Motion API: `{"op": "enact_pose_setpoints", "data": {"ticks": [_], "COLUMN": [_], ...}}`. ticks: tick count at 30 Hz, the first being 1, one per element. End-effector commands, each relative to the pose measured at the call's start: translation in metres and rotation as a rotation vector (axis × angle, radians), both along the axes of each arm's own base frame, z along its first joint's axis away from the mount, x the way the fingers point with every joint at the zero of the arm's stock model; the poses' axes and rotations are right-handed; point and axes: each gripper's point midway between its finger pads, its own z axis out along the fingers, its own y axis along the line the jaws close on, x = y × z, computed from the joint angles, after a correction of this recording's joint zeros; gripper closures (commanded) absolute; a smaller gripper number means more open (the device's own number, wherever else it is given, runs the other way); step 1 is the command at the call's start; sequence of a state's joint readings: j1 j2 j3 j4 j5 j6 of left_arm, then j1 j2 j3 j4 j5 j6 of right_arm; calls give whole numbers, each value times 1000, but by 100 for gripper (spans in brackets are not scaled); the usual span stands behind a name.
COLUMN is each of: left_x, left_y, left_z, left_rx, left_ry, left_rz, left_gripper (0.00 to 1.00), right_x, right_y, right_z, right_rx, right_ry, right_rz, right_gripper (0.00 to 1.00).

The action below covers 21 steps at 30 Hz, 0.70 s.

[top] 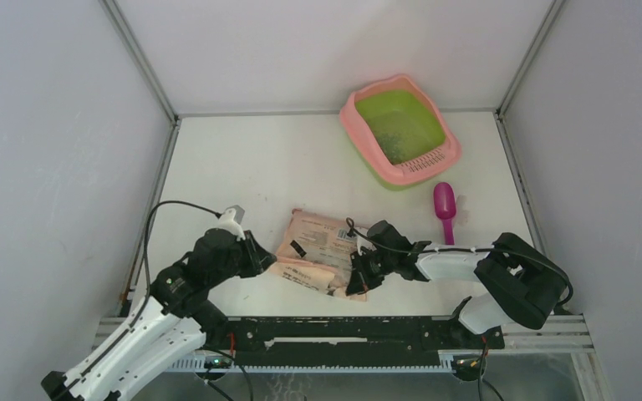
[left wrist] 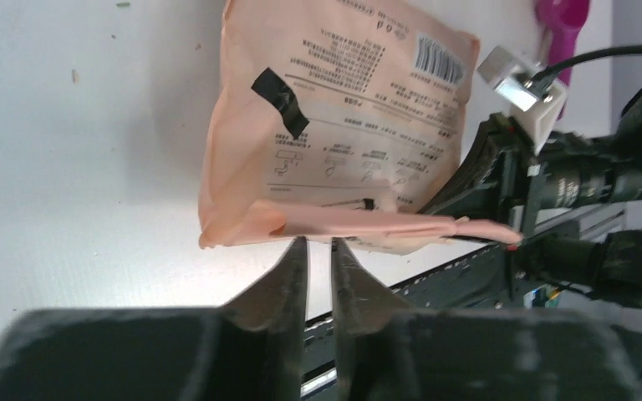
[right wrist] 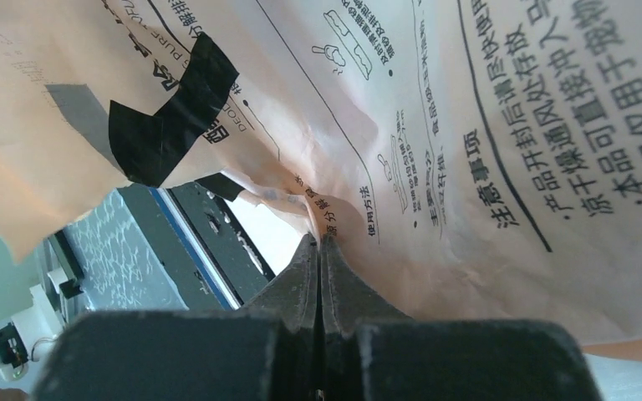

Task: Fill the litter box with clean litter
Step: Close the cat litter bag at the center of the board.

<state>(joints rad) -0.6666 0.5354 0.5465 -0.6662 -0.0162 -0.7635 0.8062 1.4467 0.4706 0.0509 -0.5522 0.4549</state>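
The right end effector [right wrist: 319, 244] pinches 1 thin fold of the bag [left wrist: 334, 109]. The left end effector [left wrist: 318, 247] is slightly parted, just short of it. The litter box [top: 353, 117] sits far across the worktop [top: 259, 167], so the film could slip mid-carry.

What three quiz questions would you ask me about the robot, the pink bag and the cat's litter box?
1. True or false: the magenta plastic scoop lies inside the pink-rimmed, lime-green plastic litter box.
2. Pick one: the right end effector is pinching A) the peach-pink printed bag, B) the scoop, C) the litter box.
3. Fill in the gap: the perforated grid at one end of the litter box is coloured ___.

Key: 1 false, the scoop lies on the table beside the box; 2 A; 3 pink.
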Motion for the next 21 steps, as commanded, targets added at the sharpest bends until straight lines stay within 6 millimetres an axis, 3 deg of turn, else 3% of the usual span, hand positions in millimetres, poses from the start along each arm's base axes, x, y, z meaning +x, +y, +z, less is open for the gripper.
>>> {"op": "enact_pose_setpoints", "data": {"ticks": [1, 6, 12, 21], "left_x": [7, -1, -20, -48], "left_y": [1, -6, -21, -53], "left_z": [34, 41, 47, 39], "left_rx": [-58, -73, -120, -69], "left_ry": [-86, -104, -109, -98], "left_rz": [58, 24, -26, -132], "left_gripper": [87, 99, 100, 100], "right_x": [8, 9, 11, 14], "right_y": [7, 10, 11, 15], "right_z": [13, 16, 18, 27], "right_rx": [44, 62, 70, 111], "right_ry": [-11, -7, 4, 9], "right_rz": [-17, -18, -29, -35], "right_gripper": [100, 100, 100, 100]}}
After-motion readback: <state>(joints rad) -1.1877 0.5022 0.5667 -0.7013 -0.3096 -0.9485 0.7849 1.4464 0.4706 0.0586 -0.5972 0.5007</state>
